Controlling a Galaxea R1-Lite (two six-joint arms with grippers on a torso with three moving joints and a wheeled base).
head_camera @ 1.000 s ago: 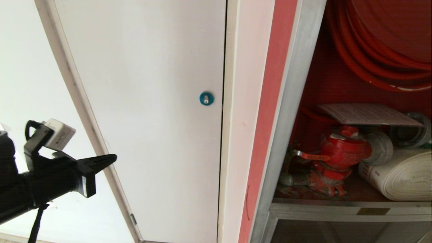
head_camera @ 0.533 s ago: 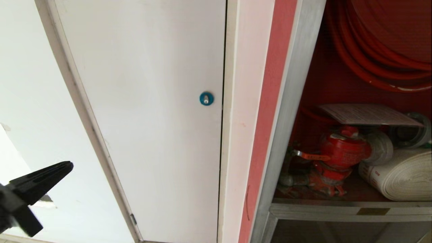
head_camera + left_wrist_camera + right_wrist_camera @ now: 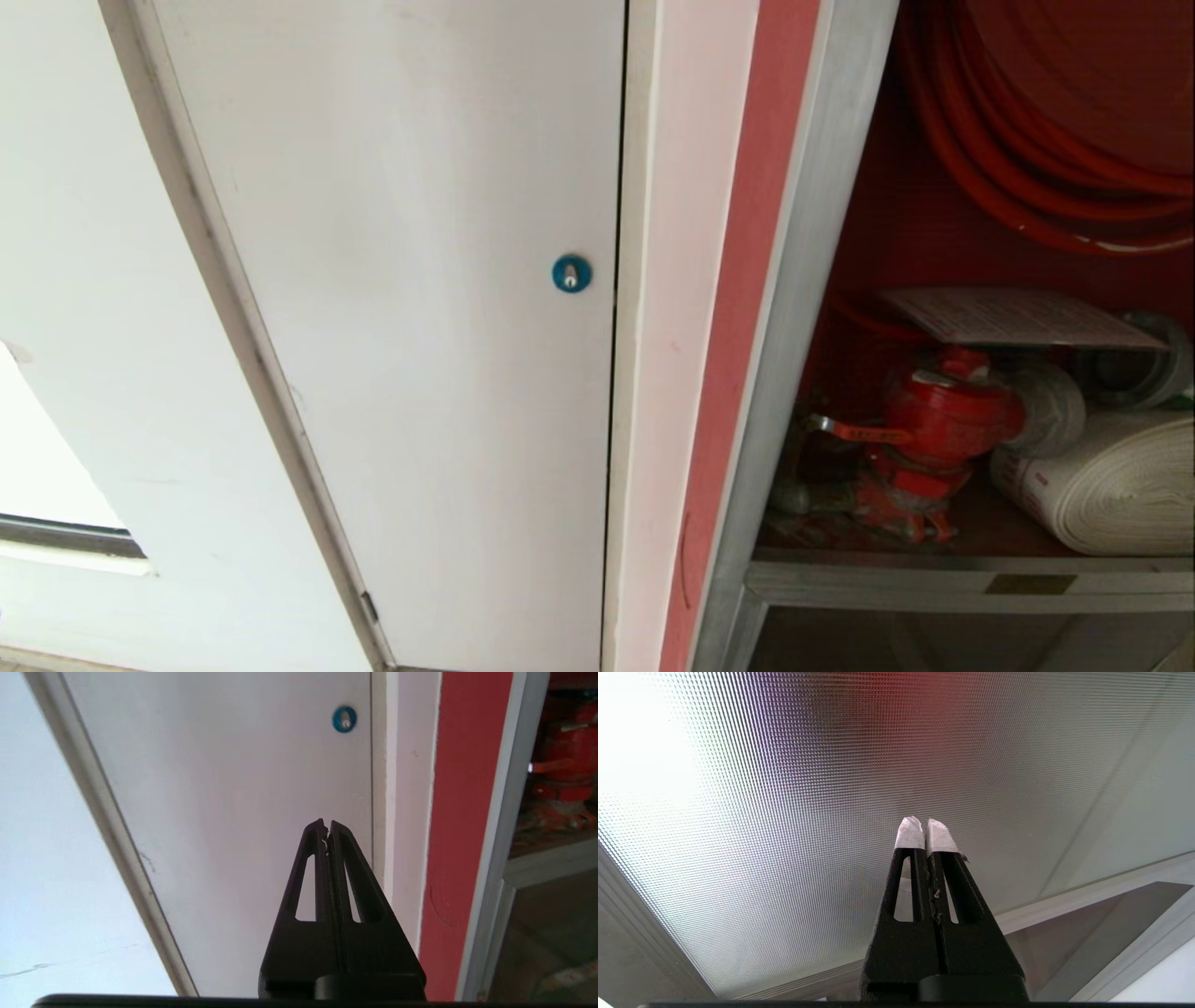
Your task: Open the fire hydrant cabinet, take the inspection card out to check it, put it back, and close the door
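The fire hydrant cabinet (image 3: 812, 280) stands open at the right of the head view, with its red inside showing. The inspection card (image 3: 1018, 317) lies flat on top of the red valve (image 3: 943, 420), under the red hose reel (image 3: 1055, 121) and beside the white rolled hose (image 3: 1111, 485). Neither arm shows in the head view. My left gripper (image 3: 326, 828) is shut and empty; it points at the white panel door, left of the cabinet frame (image 3: 518, 812). My right gripper (image 3: 924, 823), with white-taped tips, is shut and empty before a framed patterned glass panel (image 3: 784, 788). I cannot tell whether that panel is the door.
A plain white panel door (image 3: 420, 327) with a round blue lock (image 3: 570, 273) fills the middle of the head view. A pink-red wall strip (image 3: 747, 327) separates it from the cabinet. Below the cabinet shelf (image 3: 962, 574) is a darker lower compartment.
My left arm has dropped down and to the left, out of the head view. The card, the valve and the hose have not moved.
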